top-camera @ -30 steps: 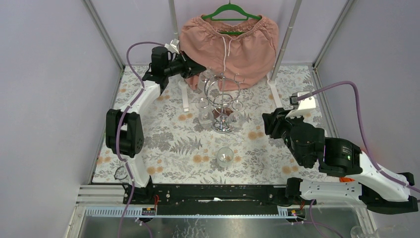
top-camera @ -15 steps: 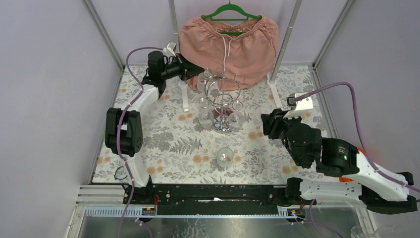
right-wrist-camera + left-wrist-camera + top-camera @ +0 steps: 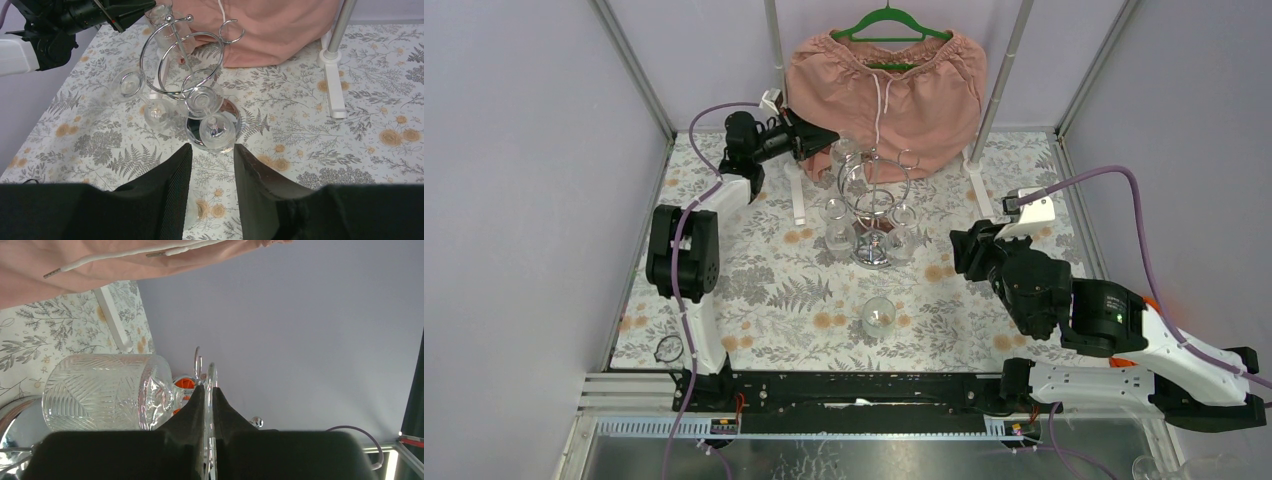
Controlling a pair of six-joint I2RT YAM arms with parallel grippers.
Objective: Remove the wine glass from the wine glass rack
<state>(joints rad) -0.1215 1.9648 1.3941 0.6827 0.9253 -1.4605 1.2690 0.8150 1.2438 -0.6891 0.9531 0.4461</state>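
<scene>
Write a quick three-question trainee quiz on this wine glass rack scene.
1. True or false: the right gripper holds a glass.
2. What is the left gripper pinching? A) the foot of the clear cut-pattern wine glass B) a pink cloth C) a green hanger
3. How many glasses sit on the floral tablecloth apart from the shiny chrome wire rack?

Key: 1 false, its jaws are open and empty. 2 A. 3 one, the lone clear glass in front of the rack.
</scene>
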